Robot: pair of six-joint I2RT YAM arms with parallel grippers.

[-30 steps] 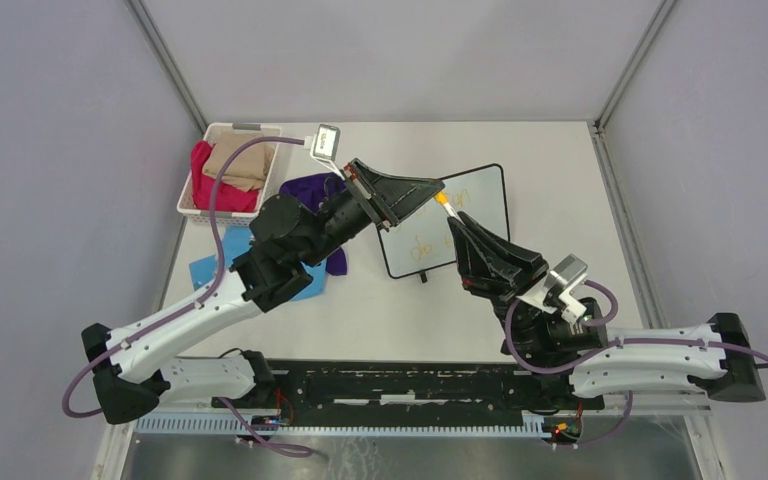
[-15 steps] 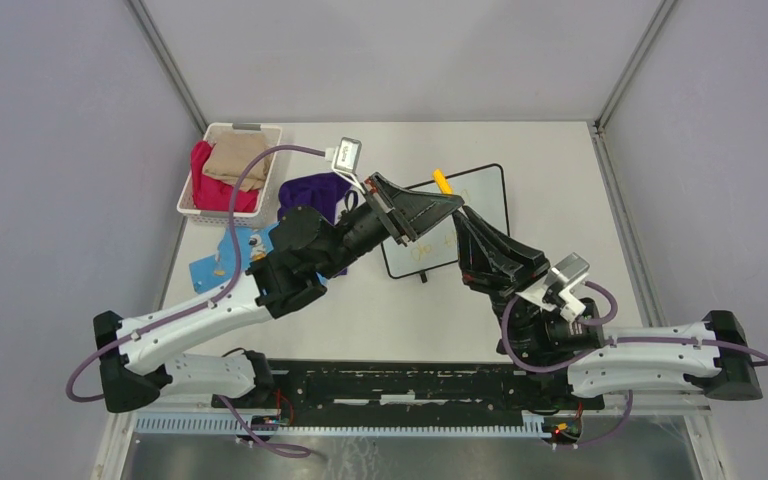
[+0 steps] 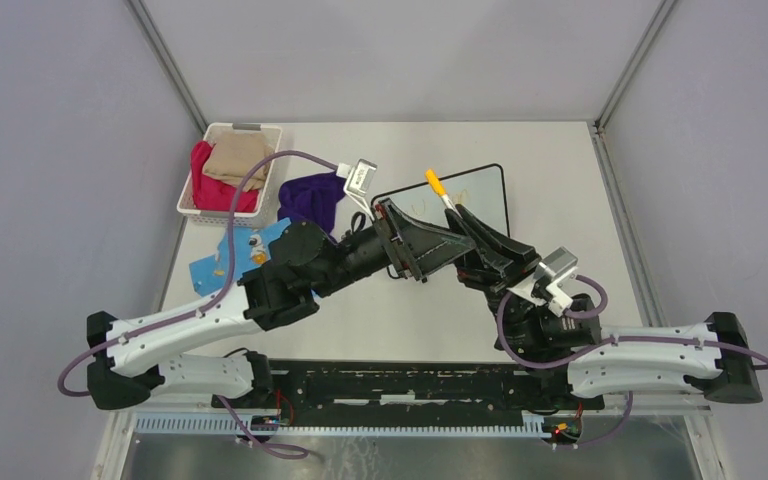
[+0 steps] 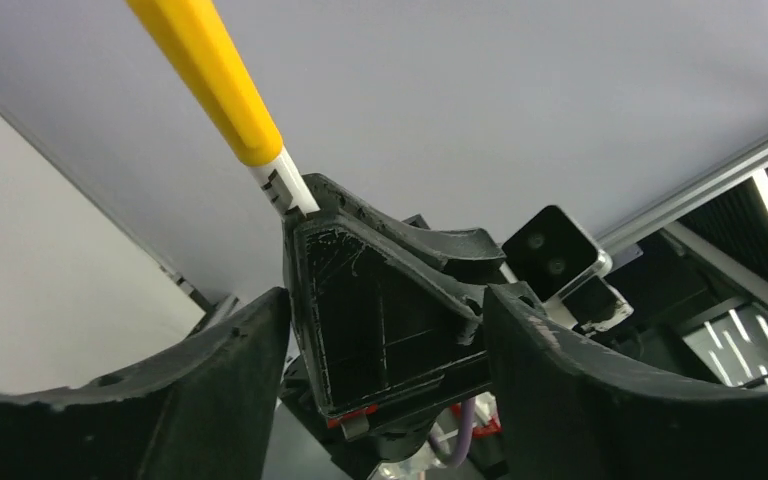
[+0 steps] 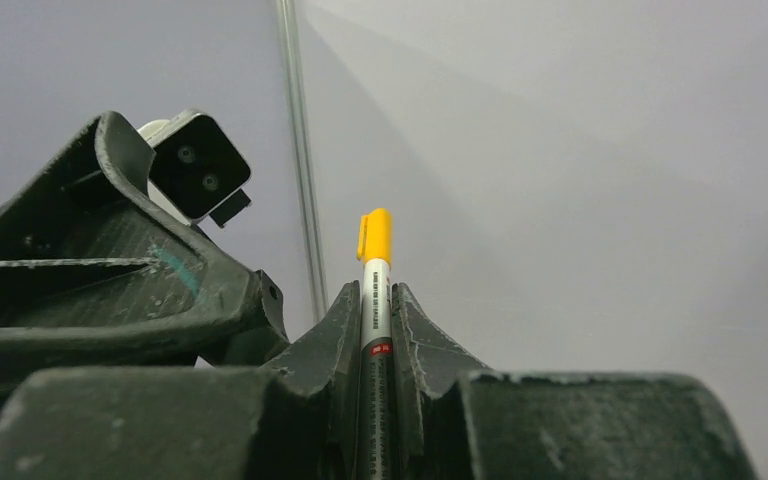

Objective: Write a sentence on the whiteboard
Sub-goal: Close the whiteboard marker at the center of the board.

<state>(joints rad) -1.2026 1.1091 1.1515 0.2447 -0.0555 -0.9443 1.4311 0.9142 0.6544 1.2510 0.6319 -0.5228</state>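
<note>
The whiteboard point(image 3: 485, 195) lies flat at the table's middle right, its front part covered by both grippers. I cannot make out the sentence on it. My right gripper point(image 3: 457, 213) point(image 5: 375, 297) is shut on a white marker point(image 5: 375, 300) with a yellow cap point(image 3: 435, 184) point(image 4: 205, 70), which points up and away. My left gripper point(image 3: 452, 243) point(image 4: 385, 300) is open. Its fingers point(image 4: 210, 390) straddle the right gripper's fingers below the cap, and nothing is gripped between them.
A white basket point(image 3: 189, 197) with red and tan cloths stands at the back left. A purple cloth point(image 3: 310, 195) lies beside it, and a blue cloth point(image 3: 210, 268) sits nearer, under the left arm. Grey walls surround the table.
My left gripper has opened and slid right and down, off the marker's cap and around the right gripper's fingers. The right gripper has kept the capped marker, tilted slightly left.
</note>
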